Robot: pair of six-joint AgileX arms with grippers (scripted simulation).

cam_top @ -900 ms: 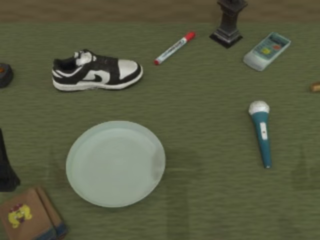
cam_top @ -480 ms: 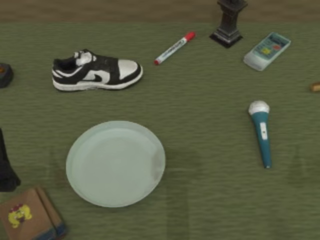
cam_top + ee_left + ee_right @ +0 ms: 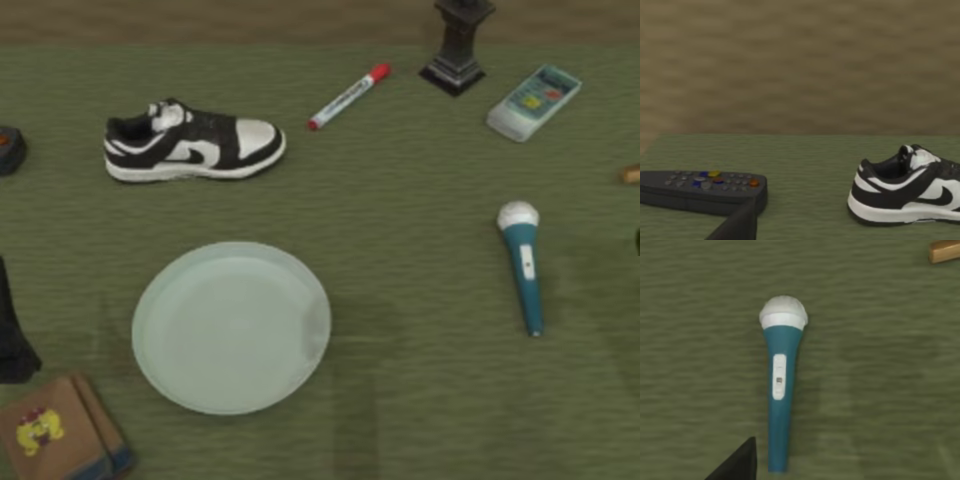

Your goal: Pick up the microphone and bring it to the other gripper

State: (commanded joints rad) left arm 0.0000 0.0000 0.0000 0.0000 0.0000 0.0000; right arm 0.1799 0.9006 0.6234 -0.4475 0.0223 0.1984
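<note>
Bare cloth around microphone (image 3: pixel 523 264)

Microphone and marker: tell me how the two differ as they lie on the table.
The microphone has a teal handle and a white ball head; the marker is a thin white stick with a red cap. The microphone is thicker and tapers, while the marker is evenly slim. The microphone lies nearly straight up the top view at the right; the marker lies slanted near the far edge. Both lie flat, untouched.

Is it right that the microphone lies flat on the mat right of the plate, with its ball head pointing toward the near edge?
Not quite. The microphone does lie flat on the mat right of the plate, but the top view shows its ball head pointing toward the far edge, the calculator side; the handle's thin end points to the near edge.
</note>
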